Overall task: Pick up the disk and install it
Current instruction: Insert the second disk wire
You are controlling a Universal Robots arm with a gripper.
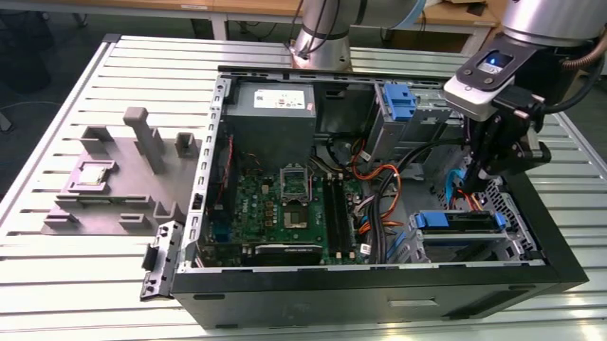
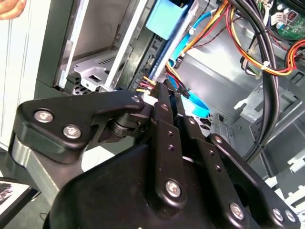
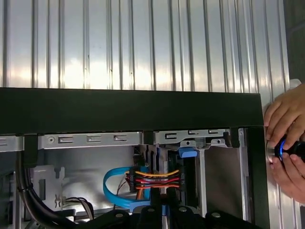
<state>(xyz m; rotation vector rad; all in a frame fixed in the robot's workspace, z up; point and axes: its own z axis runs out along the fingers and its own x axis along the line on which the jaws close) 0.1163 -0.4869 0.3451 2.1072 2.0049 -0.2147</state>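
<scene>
The claw (image 1: 477, 186) is reaching down into the open computer case (image 1: 379, 291) on the slatted metal table (image 1: 114, 284), its black fingers (image 2: 164, 102) drawn close together around a thin cable connector beside the blue-edged disk (image 2: 167, 57), which is standing on edge in the bay at the exterior view's right. Orange and red cables (image 3: 155, 177) are running just beside it. A person's hands are holding a black device beside the case.

A ribbed metal table (image 1: 76, 284) stands before wooden desks (image 1: 237, 8) on a dark floor (image 1: 57, 57).
</scene>
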